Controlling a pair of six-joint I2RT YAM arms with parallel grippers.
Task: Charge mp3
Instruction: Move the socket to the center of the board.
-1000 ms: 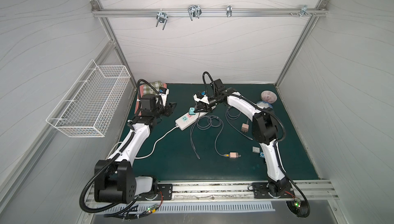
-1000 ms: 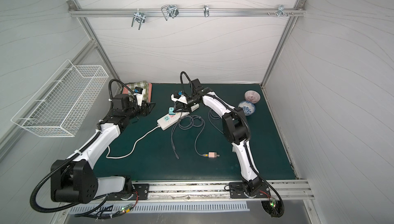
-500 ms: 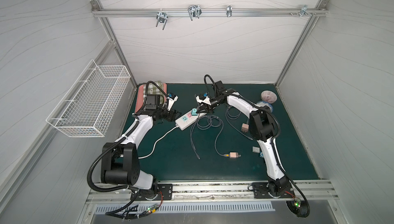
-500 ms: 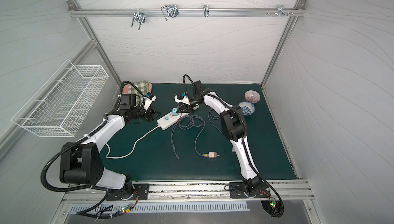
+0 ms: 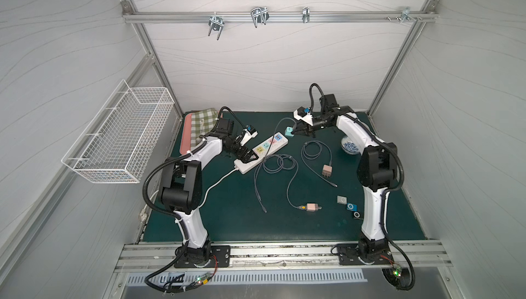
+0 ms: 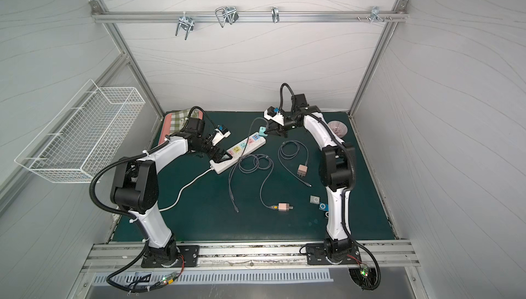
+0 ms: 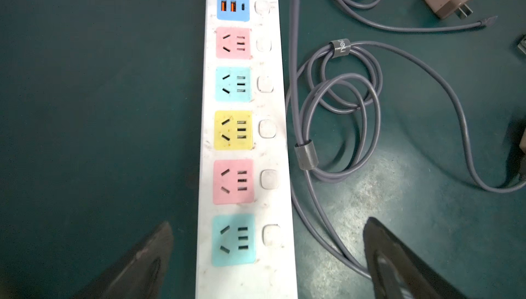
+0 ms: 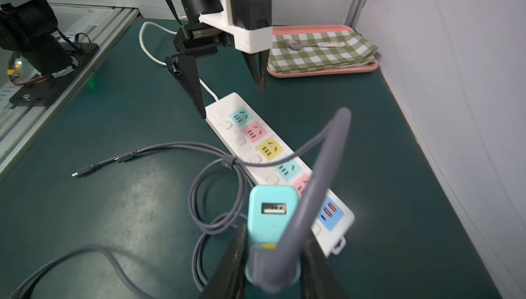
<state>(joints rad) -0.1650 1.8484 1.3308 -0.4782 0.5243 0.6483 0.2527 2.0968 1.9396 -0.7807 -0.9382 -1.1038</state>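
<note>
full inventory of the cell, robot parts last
power strip: 1, white, coloured sockets, centre
teal adapter: 1, teal, held near strip's USB end
pink adapters: 2, pink, right of strip
cables: about 3, grey, loose beside strip
mp3 players: 3, silver, blue, black, near right
bowls: 2, blue-patterned, pink, far right
tray: 1, pink, far left, holds check cloth, spoon
wire basket: 1, white, mounted at left
hooks: several, metal, overhead at back
left gripper: open, over strip's cord end
right gripper: shut on teal adapter

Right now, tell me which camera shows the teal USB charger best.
Right wrist: the teal USB charger fills the foreground, its USB port facing the lens. Both top views show it only small; the left wrist view misses it.
</note>
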